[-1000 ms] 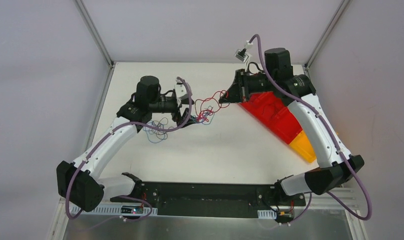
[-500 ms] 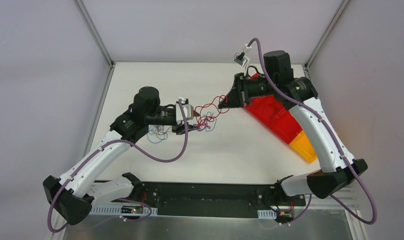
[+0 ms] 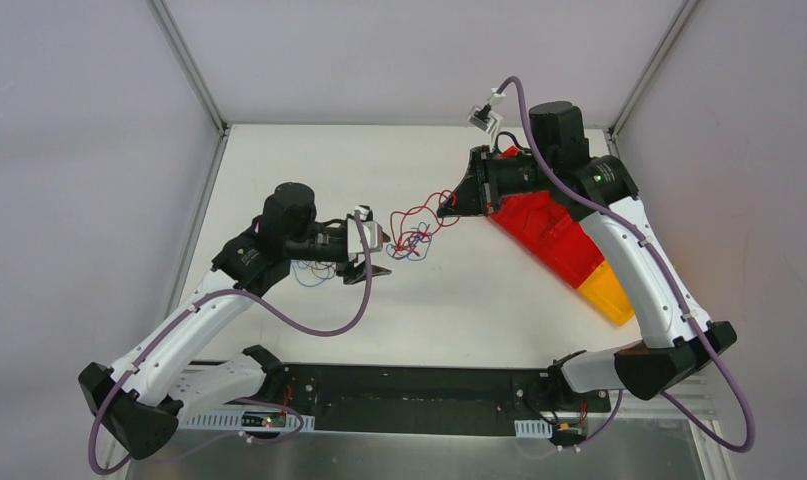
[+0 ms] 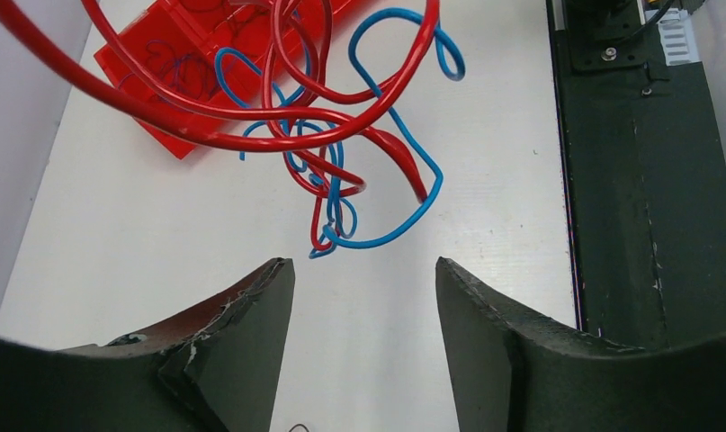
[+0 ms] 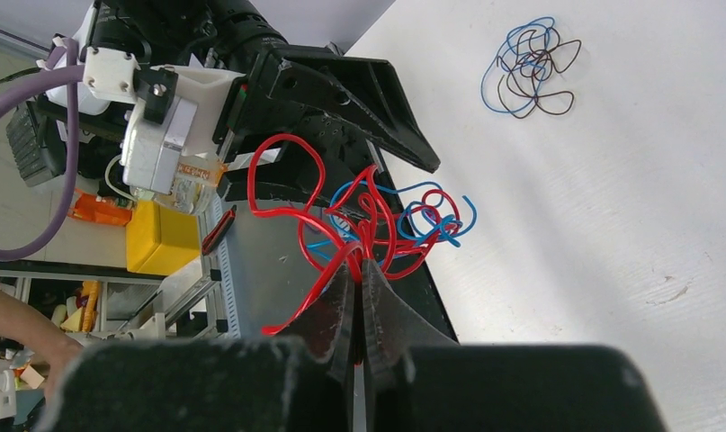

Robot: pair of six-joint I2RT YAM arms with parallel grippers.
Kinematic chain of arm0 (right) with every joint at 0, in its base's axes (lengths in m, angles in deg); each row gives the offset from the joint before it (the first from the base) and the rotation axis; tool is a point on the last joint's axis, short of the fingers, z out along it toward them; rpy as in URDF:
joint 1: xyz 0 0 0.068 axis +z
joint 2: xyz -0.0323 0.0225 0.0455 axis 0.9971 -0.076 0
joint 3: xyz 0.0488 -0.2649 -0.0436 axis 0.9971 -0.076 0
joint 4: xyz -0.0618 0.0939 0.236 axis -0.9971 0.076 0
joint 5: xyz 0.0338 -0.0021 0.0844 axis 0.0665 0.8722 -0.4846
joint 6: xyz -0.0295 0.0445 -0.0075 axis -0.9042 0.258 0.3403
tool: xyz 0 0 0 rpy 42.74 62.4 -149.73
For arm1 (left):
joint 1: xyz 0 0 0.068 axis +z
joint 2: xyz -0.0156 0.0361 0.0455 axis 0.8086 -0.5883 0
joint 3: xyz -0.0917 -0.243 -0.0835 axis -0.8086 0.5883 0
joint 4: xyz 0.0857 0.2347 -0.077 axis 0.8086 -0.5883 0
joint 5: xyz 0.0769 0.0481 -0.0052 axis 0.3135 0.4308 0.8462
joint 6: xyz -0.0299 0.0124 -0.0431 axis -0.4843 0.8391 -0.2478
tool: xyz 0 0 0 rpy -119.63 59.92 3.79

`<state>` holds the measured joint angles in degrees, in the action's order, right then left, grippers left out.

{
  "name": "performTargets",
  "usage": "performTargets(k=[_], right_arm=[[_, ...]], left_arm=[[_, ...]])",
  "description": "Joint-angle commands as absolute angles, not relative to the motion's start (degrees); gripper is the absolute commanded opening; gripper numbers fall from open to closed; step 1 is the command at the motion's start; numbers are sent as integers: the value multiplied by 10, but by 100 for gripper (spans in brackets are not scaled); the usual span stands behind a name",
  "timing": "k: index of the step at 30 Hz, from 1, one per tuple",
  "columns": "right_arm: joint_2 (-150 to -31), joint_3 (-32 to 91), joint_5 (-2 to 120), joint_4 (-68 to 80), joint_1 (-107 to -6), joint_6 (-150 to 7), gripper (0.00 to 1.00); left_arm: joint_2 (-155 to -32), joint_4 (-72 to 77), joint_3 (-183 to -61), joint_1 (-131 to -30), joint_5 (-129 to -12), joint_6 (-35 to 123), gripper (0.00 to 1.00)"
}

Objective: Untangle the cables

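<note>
Above the table point(image 3: 459, 300), cables point(image 3: 415, 228) dangle from right pincer point(image 3: 446, 204).

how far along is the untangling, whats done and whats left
Done: a blue and dark bundle lies apart on the table, though it looks knotted in itself. In hand: the right gripper is shut on the red and blue tangle, holding it up; the left gripper is open just beside it. Left: red and blue are interlaced, so most of the job is probably ahead.
</note>
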<state>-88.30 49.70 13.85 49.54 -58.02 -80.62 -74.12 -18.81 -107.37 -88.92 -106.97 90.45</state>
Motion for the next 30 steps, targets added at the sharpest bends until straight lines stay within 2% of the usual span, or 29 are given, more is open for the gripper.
performTargets(k=[1, 5, 10, 15, 19, 24, 27, 30], right_arm=[[-863, 503, 128, 488, -580, -795, 0], [-861, 499, 128, 492, -577, -794, 0], [-854, 482, 131, 486, -573, -790, 0], [-855, 480, 128, 478, -570, -786, 0], [-850, 477, 131, 474, -569, -786, 0], [-844, 472, 131, 467, -569, -769, 0], [-843, 474, 133, 466, -570, -769, 0], [-843, 481, 139, 467, -576, -769, 0]], left_arm=[[-744, -186, -1093, -896, -1058, 910, 62], [-735, -186, -1089, -896, -1043, 931, 63], [-742, -185, -1125, -902, -1053, 916, 57], [-756, -186, -1142, -925, -1065, 906, 55], [-765, -186, -1142, -936, -1066, 908, 44], [-764, -201, -1132, -938, -1064, 926, 39], [-763, -210, -1130, -938, -1062, 935, 30], [-762, -216, -1132, -938, -1059, 933, 8]])
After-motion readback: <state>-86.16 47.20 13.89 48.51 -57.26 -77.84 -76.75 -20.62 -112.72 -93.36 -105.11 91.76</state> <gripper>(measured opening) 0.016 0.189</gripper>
